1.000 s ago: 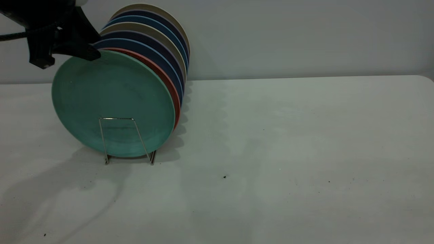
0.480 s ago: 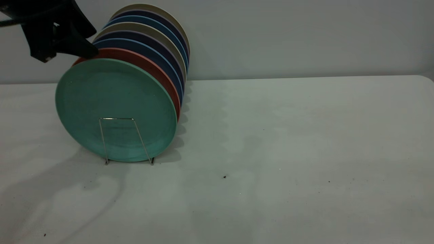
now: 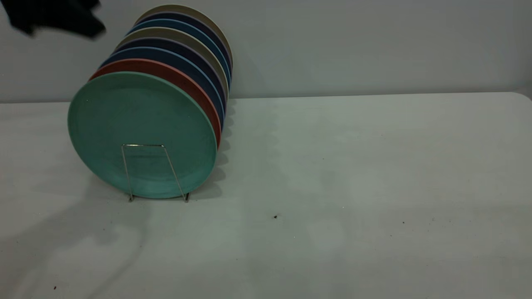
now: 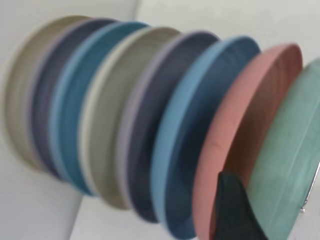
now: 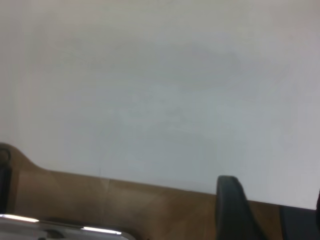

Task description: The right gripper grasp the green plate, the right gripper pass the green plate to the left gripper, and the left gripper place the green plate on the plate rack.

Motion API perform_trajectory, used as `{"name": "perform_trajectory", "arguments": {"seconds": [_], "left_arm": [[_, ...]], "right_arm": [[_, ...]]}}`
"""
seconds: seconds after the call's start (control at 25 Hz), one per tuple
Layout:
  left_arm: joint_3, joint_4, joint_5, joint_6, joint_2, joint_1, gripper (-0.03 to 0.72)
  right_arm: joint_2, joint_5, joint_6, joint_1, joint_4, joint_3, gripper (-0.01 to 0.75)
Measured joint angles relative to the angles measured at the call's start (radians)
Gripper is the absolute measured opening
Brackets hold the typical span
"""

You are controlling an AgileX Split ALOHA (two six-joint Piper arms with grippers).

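The green plate [image 3: 141, 128] stands upright at the front of the plate rack [image 3: 126, 166], behind the rack's front wire loop, leaning on the salmon-pink plate [image 3: 195, 89]. My left gripper [image 3: 58, 18] is up at the far left, above and clear of the plates, open and empty. In the left wrist view one of its fingers [image 4: 234, 210] shows in front of the pink plate [image 4: 235, 125] and the green plate [image 4: 290, 165]. My right gripper is out of the exterior view; one of its fingers [image 5: 231, 210] shows over the table edge, holding nothing.
Behind the pink plate the rack holds several more plates, dark blue [image 3: 183, 62] and beige [image 3: 187, 10]. The white table [image 3: 353, 166] stretches to the right of the rack. A grey wall stands behind.
My left gripper let go of the green plate's top rim and rose up and to the left. The plate settled upright in the rack.
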Motion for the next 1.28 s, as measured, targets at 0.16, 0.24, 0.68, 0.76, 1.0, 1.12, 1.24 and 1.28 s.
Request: {"name": "perform_trajectory", "arguments": {"seconds": [0.16, 0.24, 0.68, 0.76, 1.0, 1.12, 1.24, 1.28], "left_arm": [[0.000, 0.024, 0.064, -0.207, -0.158, 0.000, 0.445], [0.000, 0.052, 0.110, -0.335, -0.249, 0.000, 0.445], [0.012, 0.421, 0.604, -1.062, -0.674, 0.000, 0.445], [0.048, 0.481, 0.676, -1.174, -0.730, 0.000, 0.445], [0.288, 0.545, 0.678, -1.377, -0.919, 0.001, 0.445], [0.433, 0.548, 0.678, -1.393, -1.027, 0.001, 0.445], [0.543, 0.548, 0.676, -1.393, -1.124, 0.001, 0.445], [0.571, 0.548, 0.674, -1.393, -1.152, 0.001, 0.445]], "right_arm": [[-0.001, -0.004, 0.044, 0.000, -0.030, 0.000, 0.381], [-0.001, -0.005, 0.068, 0.000, -0.049, 0.001, 0.363], [-0.162, -0.008, 0.118, 0.147, -0.093, 0.006, 0.337], [-0.204, -0.008, 0.119, 0.154, -0.094, 0.006, 0.337], [-0.311, -0.005, 0.120, 0.158, -0.094, 0.006, 0.337], [-0.320, -0.003, 0.134, 0.158, -0.093, 0.006, 0.339], [-0.320, -0.003, 0.146, 0.158, -0.092, 0.006, 0.350], [-0.320, -0.003, 0.147, 0.158, -0.089, 0.006, 0.350]]}}
